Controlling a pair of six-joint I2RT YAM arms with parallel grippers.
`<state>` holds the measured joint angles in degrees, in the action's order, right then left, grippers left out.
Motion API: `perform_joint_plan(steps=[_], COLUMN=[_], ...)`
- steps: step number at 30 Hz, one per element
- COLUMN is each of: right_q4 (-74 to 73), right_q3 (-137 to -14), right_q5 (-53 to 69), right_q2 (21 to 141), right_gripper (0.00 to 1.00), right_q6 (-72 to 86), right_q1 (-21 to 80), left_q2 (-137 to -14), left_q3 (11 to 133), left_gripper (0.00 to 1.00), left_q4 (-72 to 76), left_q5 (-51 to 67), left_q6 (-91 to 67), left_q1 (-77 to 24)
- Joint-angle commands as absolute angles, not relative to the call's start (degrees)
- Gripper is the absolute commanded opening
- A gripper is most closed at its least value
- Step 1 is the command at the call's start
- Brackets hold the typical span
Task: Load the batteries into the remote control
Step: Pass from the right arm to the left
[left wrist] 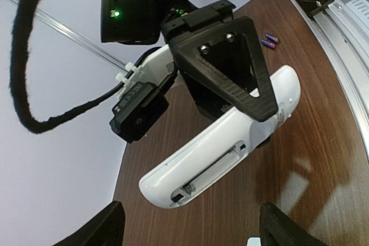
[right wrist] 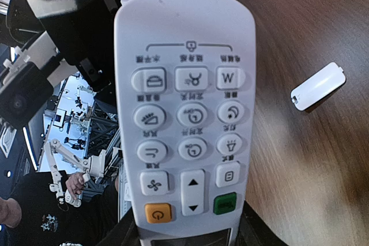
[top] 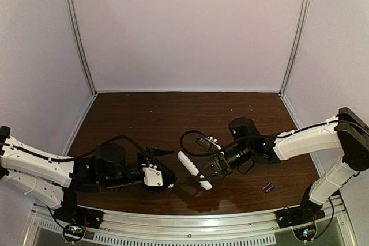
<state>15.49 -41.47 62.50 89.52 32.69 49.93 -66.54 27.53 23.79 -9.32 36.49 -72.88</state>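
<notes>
Right tool [top: 210, 170] is clamped on the remote control [top: 187, 162] mid-frame; left tool [top: 168, 178] sits lower left, fingers spread wide, released.

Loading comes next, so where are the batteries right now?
In the top view, the batteries lie on the table's near right, by the right arm's base.

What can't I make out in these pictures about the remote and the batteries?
- Left wrist view: the battery slot of the remote is seen at a steep angle, so any marks inside it are unclear.
- Right wrist view: the display is mostly cut off by the bottom edge.
- Top view: the batteries are too small to count or to tell their ends.
</notes>
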Motion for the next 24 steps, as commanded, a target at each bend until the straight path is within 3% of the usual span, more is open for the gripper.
perform_joint_plan(steps=[1,7,14,24], right_q4=[9.1,9.2,14.2,21.2], right_q3=[-40.9,-39.9,-39.6,-38.8], right_q5=[63.1,63.9,65.0,65.4], right_q2=[86.5,86.1,85.6,86.2], right_gripper=[0.25,0.25,0.25,0.24], right_q6=[30.3,32.7,39.1,45.4], right_q1=[50.5,52.3,54.4,56.7], left_q2=[-67.2,-69.9,-73.9,-79.6], left_q3=[29.5,29.8,26.6,26.6], left_gripper=[0.81,0.81,0.84,0.79], left_q4=[19.8,20.6,34.7,40.7], left_q5=[-15.8,-23.3,-31.9,-34.4], left_q6=[46.5,55.4,66.4,75.4], left_q1=[-76.7,-82.9,-87.3,-88.6])
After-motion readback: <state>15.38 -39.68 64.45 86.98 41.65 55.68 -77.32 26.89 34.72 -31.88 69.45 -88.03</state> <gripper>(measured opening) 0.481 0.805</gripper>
